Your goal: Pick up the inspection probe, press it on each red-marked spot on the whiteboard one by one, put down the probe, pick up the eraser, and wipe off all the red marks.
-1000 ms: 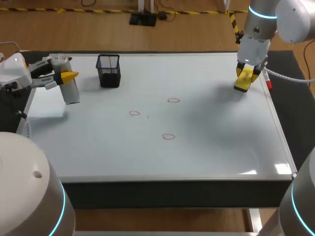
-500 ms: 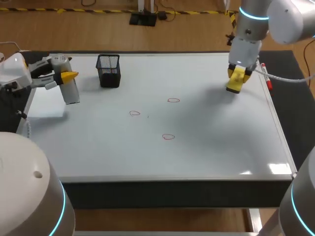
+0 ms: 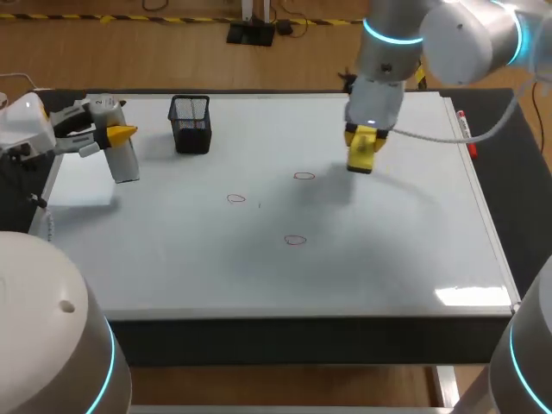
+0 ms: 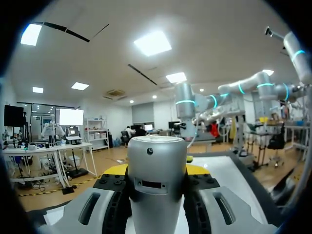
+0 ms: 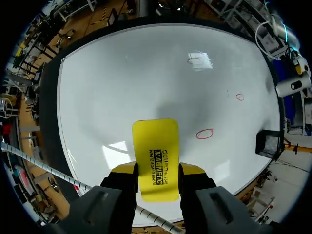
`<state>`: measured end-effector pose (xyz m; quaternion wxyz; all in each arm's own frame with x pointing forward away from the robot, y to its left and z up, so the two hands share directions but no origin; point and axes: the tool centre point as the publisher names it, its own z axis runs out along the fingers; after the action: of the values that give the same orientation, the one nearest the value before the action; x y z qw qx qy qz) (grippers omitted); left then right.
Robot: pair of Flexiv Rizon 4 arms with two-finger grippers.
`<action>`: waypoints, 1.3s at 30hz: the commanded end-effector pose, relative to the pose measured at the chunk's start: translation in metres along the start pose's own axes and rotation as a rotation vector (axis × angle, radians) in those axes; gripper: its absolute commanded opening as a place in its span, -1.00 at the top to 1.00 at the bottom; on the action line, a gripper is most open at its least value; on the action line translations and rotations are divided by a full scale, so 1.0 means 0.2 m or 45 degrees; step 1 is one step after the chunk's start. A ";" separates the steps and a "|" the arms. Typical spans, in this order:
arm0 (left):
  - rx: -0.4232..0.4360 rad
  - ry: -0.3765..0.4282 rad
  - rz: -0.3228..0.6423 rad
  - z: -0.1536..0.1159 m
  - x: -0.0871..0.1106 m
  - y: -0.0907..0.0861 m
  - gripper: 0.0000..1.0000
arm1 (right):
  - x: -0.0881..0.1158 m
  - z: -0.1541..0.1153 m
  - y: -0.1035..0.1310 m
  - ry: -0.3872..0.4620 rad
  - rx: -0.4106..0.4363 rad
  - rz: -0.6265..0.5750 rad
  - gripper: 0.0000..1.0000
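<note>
**A:** Which step was it on here?

**B:** Wiping, just not started. The right hand [image 3: 364,145] had its fingers closed on the sides of the yellow eraser [image 3: 362,159]. It held it over the whiteboard [image 3: 388,259], about 2 o'clock from the middle. Going by the shadow, I'd say it wasn't touching yet. All three red marks were unwiped. The nearest mark [image 3: 304,176] sat near the eraser, between 8 and 9 o'clock of it. The second mark [image 3: 236,199] was further out the same way, and the third mark [image 3: 295,240] was at 7 o'clock.

**A:** And the probe?

**B:** The inspection probe [image 3: 126,160] stood upright at the board's 9 o'clock edge. The left hand [image 3: 112,134] was snug on both sides of it, so it looked gripped, not let go.

**A:** Next move?

**B:** My guess: drop the eraser flat onto the nearest mark, then sweep. There was loads of bare board around all three. The only things to mind were the black mesh cup [image 3: 191,125] at 10 o'clock, well apart from the marks, and the red marker [image 3: 467,136] along the 3 o'clock edge.
</note>
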<state>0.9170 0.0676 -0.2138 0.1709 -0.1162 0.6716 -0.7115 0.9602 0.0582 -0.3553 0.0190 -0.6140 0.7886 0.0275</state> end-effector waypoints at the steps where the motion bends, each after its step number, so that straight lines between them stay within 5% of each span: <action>1: 0.000 -0.002 0.001 0.00 0.00 -0.01 1.00 | -0.12 0.00 0.12 0.002 0.046 -0.037 1.00; 24: 0.000 -0.002 0.001 0.00 0.00 -0.01 1.00 | -0.81 0.17 0.48 0.029 0.043 -0.240 1.00; 39: 0.000 -0.002 0.001 0.00 0.00 -0.01 1.00 | -1.14 0.26 0.60 0.072 0.045 -0.282 1.00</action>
<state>0.9167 0.0677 -0.2136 0.1711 -0.1164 0.6716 -0.7114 0.8984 0.2932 -0.3837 0.0393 -0.6978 0.7147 0.0267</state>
